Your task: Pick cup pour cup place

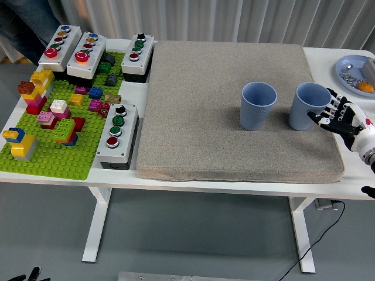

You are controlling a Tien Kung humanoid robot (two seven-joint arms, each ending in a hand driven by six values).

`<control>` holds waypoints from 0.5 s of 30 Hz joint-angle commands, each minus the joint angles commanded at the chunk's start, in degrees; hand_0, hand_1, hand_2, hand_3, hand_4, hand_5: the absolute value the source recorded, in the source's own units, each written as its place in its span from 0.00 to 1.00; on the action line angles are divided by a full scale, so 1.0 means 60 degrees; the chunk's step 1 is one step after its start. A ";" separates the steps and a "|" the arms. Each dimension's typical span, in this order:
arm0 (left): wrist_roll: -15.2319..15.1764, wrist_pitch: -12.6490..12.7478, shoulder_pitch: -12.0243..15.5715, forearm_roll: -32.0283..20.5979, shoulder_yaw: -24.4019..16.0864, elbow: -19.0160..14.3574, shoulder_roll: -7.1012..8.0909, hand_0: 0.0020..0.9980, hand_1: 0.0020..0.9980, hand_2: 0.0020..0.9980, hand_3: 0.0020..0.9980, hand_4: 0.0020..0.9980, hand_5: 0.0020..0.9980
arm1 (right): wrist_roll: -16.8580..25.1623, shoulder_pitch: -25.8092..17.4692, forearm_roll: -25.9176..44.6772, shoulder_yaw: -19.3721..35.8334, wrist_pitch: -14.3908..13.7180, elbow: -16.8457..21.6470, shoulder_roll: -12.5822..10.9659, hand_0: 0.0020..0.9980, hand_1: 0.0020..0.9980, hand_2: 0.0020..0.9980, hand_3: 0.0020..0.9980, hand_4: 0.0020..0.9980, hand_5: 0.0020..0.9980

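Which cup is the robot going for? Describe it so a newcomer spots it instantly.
Find the large grey mat covering the middle of the white table. Two blue cups stand upright on its right side. The target is the right cup, nearest the mat's right edge, with the right robot hand open beside it, unlike the left cup.

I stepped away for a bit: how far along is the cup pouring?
Nothing looks done: both blue cups stand upright on the mat. In hand: the right hand, fingers spread, is at the right cup without gripping it. Left: grasp, pour into the left cup, set down.
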 joint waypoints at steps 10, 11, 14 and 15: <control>0.0006 -0.0004 -0.0003 0.0010 0.0014 0.0000 -0.0002 0.72 0.66 0.74 0.66 0.47 1.00 | 0.0031 -0.0010 0.0048 -0.0057 0.0003 -0.0084 0.0052 0.93 0.85 0.91 0.95 0.85 0.35; 0.0008 -0.0004 -0.0005 0.0012 0.0015 0.0000 -0.0003 0.72 0.66 0.74 0.66 0.47 1.00 | 0.0033 -0.0010 0.0051 -0.0058 0.0004 -0.0089 0.0054 0.93 0.85 0.91 0.95 0.85 0.35; 0.0010 -0.0003 0.0005 0.0004 0.0023 0.0000 -0.0003 0.72 0.66 0.74 0.66 0.47 1.00 | 0.0034 -0.0025 0.0060 -0.0047 -0.0003 -0.0114 0.0064 0.93 0.85 0.91 0.95 0.85 0.35; 0.0013 -0.0003 0.0008 0.0008 0.0023 0.0000 -0.0003 0.72 0.66 0.74 0.66 0.47 1.00 | 0.0039 -0.0024 0.0064 -0.0033 -0.0006 -0.0126 0.0067 0.93 0.85 0.91 0.94 0.85 0.35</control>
